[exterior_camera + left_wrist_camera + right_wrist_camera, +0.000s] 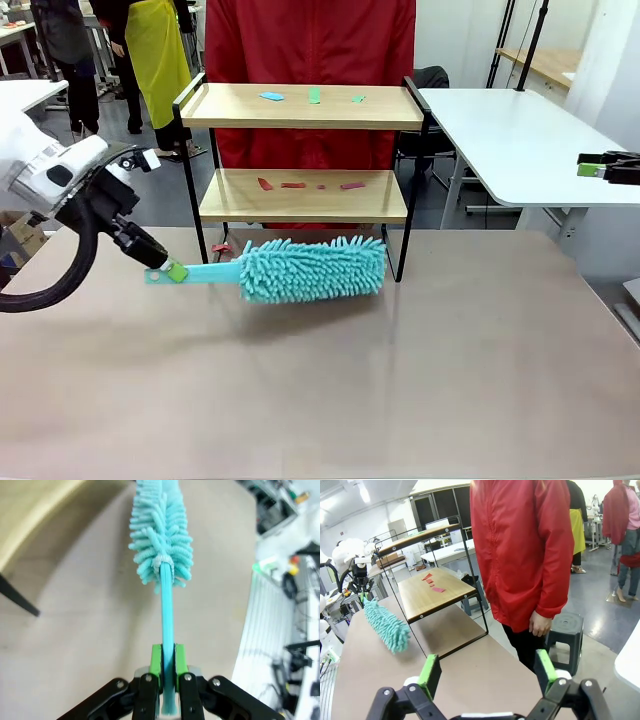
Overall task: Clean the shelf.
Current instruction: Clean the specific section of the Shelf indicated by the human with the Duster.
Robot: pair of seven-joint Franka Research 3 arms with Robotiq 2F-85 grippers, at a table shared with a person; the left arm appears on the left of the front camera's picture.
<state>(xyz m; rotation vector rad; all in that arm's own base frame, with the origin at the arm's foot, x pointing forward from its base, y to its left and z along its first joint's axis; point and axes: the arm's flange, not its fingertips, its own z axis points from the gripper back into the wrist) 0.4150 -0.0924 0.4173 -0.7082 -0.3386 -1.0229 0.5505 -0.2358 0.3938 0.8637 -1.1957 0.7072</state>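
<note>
Shelf [300,110] stands at 12 o'clock on the brown table [420,380], against the far edge, both wooden boards level in the black frame. The top board carries small teal and green scraps [272,96], and the lower board has red scraps [300,185] in a loose row. A person in a red jacket [310,50] stands right behind the shelf. Left gripper [172,270] sits at 9 o'clock, fingers clamped tight on the handle end of a teal duster [310,268]. In the left wrist view the green pads [156,662] squeeze the flat handle from both sides. The handle runs toward 3 o'clock. The fluffy head lies level just in front of the shelf's lower tier, its tip near the shelf's right front leg, with its shadow on the table under it. Can't tell if the head touches the table. Right gripper [592,165] is at the 3 o'clock edge, well apart from shelf and duster. In the right wrist view its fingers [430,672] are spread wide with nothing between them, looking toward the shelf and the person.
</note>
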